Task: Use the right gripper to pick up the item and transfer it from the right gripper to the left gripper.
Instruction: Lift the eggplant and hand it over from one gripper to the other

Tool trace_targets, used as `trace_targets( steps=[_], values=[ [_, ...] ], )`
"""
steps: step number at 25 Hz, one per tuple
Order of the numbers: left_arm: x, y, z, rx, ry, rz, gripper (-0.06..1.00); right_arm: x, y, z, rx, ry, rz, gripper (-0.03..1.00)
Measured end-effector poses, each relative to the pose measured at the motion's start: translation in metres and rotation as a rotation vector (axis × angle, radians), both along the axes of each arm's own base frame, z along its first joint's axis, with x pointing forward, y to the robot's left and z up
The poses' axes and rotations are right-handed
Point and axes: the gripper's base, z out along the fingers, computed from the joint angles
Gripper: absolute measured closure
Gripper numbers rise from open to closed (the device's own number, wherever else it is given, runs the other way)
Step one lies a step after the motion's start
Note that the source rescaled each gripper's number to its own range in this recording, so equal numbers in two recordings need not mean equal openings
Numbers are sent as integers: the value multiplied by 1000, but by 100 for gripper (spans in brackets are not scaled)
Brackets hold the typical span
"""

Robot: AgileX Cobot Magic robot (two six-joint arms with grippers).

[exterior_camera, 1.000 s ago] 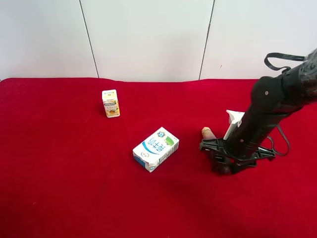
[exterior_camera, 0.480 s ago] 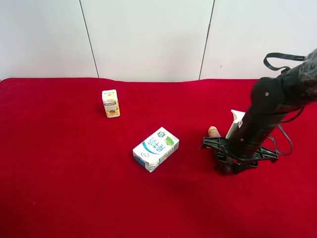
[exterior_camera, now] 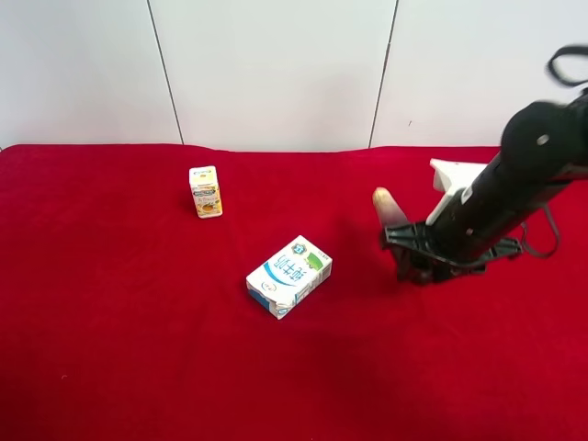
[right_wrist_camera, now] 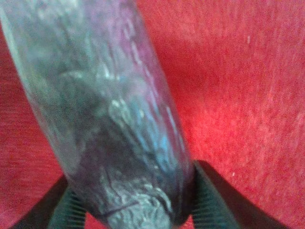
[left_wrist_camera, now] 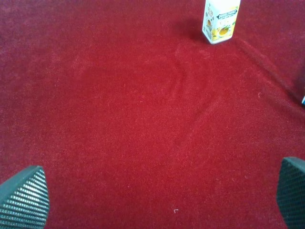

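my right gripper (exterior_camera: 411, 260) is clamped narrow on the eggplant (right_wrist_camera: 109, 119); in the right wrist view both ribbed pads (right_wrist_camera: 71, 212) press its dark purple skin from either side; from the high camera its pale stem end (exterior_camera: 384, 202) sticks up out of the claw, tilted toward that view's left, above the red cloth (exterior_camera: 138, 349); the white-and-blue box (exterior_camera: 288, 276) lies flat on the cloth, well apart from it; my left gripper (left_wrist_camera: 157, 200) stands wide, nothing between its jaws, over bare cloth; the small yellow juice carton (left_wrist_camera: 221, 18) stands upright ahead of it
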Motion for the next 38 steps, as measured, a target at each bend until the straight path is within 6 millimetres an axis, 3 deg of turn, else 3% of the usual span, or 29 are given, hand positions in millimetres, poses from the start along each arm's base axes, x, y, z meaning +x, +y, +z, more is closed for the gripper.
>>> trace_targets(
  steps=[9,18,22,25,30,38],
  values=[
    [0,0,0,0,0,0,3,6,18,41,154,-245,265,96],
    [0,0,0,0,0,0,3,24,60,101,319,-489,498,96],
    [0,0,0,0,0,0,3,24,83,113,334,-536,568,96],
    [0,0,0,0,0,0,3,29,105,112,336,-551,611,96],
    [0,0,0,0,0,0,3,42,132,93,315,-531,654,96],
    [0,0,0,0,0,0,3,47,139,87,265,-582,678,96]
  ],
)
